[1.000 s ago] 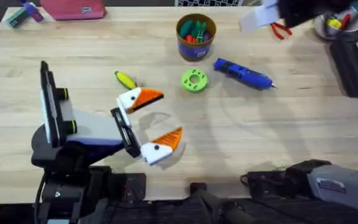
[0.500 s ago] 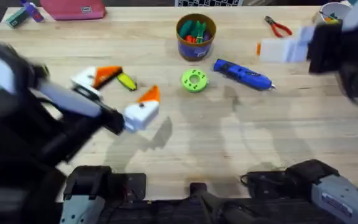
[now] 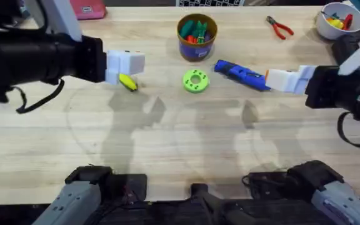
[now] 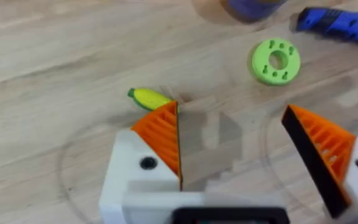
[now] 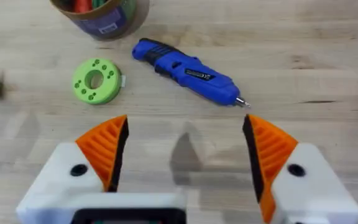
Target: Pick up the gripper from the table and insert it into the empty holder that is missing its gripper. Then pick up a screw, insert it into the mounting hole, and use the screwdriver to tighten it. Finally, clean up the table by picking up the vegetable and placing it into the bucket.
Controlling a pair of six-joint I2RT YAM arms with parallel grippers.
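Observation:
The yellow vegetable (image 3: 128,82) with a green end lies on the table left of centre, just below my left gripper (image 3: 125,64). In the left wrist view the vegetable (image 4: 149,98) sits beyond the open left gripper (image 4: 235,137), whose orange pads (image 4: 163,134) hold nothing. The blue screwdriver (image 3: 242,73) lies right of centre, its tip beside my right gripper (image 3: 285,80). That right gripper (image 5: 185,146) is open and empty, short of the screwdriver (image 5: 188,71). The bucket (image 3: 197,36) stands at the back centre with green and orange toys inside. The loose gripper, the empty holder and the screw are out of view.
A green disc (image 3: 195,81) lies between the vegetable and the screwdriver. Red pliers (image 3: 279,26) and a white bowl (image 3: 337,19) are at the back right, and a pink case (image 3: 86,7) is at the back left. My left arm hangs large and dark over the left side.
My left arm swung from the front left up and back, its gripper now over the yellow vegetable. My right arm came forward from the back right to the screwdriver's tip.

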